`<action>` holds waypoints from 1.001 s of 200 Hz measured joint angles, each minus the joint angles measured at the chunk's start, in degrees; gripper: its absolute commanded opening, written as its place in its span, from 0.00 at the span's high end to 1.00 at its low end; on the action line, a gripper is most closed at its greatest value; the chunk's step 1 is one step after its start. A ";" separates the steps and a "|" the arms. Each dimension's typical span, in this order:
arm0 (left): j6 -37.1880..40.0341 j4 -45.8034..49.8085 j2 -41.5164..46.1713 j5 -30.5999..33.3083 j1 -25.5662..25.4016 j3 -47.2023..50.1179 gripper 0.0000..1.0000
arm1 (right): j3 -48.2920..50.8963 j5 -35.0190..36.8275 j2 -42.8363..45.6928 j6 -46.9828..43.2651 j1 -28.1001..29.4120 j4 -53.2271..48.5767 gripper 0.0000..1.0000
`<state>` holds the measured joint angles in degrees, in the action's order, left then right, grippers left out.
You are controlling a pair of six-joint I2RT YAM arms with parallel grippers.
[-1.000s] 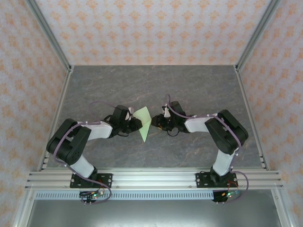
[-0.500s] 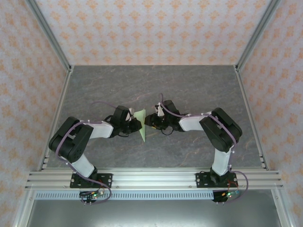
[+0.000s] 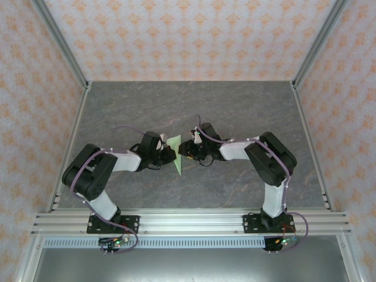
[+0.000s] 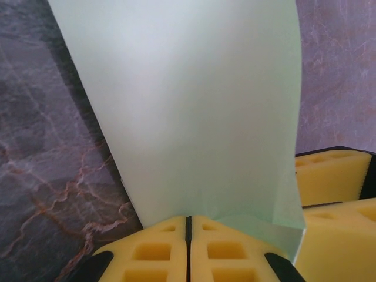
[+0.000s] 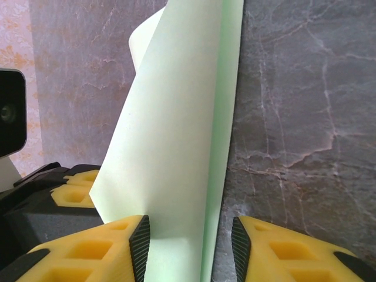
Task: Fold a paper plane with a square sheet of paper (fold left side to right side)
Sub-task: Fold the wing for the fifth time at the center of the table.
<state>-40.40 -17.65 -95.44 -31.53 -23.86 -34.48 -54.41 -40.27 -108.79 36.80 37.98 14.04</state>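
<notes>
The thin pale green square sheet of paper stands up from the grey marbled desk near its middle, between the two arms; over the last second it has narrowed from a spread flap to a steep, curled leaf; the left jaws have closed, their yellow foam pads pinching its lower edge; the right jaws have moved in leftward and stand apart astride the paper, gripping nothing; the left-to-right fold looks under way, its crease not yet pressed.

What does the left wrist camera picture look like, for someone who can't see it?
A thin pale green paper sheet rises from the left gripper, whose shut yellow fingers pinch its near edge, over a grey marbled table.
</notes>
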 measured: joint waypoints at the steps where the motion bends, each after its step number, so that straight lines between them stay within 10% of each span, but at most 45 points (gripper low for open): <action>1: 0.00 -0.04 -0.02 0.00 0.00 0.00 0.96 | -0.02 0.00 -0.02 0.00 0.00 -0.02 0.55; 200: 1.49 2.49 4.37 2.45 0.00 2.73 0.97 | -7.02 1.36 -2.49 -1.36 0.52 -11.32 0.57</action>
<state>-38.92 -15.16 -91.07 -29.08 -23.86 -31.75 -61.43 -38.92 -111.28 35.44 38.50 2.72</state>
